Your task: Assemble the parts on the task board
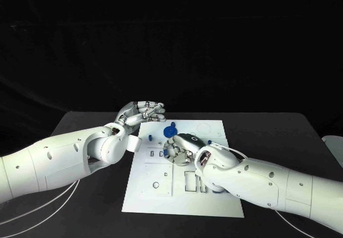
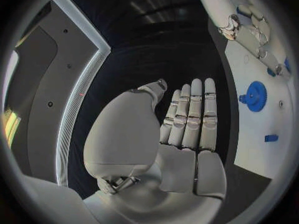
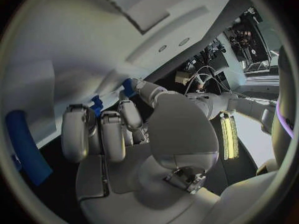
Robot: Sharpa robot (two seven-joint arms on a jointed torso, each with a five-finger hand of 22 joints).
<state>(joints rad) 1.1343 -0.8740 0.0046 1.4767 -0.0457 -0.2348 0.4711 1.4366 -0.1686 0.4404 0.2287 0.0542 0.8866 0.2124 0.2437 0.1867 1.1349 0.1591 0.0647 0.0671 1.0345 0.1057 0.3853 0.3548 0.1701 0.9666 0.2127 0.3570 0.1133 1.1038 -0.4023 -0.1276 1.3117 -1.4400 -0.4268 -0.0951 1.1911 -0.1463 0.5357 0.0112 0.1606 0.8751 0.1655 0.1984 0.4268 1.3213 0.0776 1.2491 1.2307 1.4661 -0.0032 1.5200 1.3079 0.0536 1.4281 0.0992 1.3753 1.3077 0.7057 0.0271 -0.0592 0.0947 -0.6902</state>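
The white task board [image 1: 186, 198] lies in the middle of the black table. A blue gear [image 1: 169, 131] stands near its far left part, with a small blue part [image 1: 152, 136] just left of it. My right hand [image 1: 179, 148] hovers over the board behind the gear, fingers curled down. In the right wrist view the right hand [image 3: 137, 134] pinches a small blue part [image 3: 129, 86] between thumb tip and a fingertip. My left hand [image 1: 143, 113] hovers off the board's far left corner. The left hand [image 2: 187, 124] has straight fingers and holds nothing; beyond it are the gear [image 2: 255, 95] and the small part [image 2: 271, 138].
The near half of the board has several empty cutouts [image 1: 192, 182] and a round hole [image 1: 156, 185]. A white object [image 1: 333, 144] sits at the table's right edge. Thin cables [image 1: 43, 208] trail over the table's front left.
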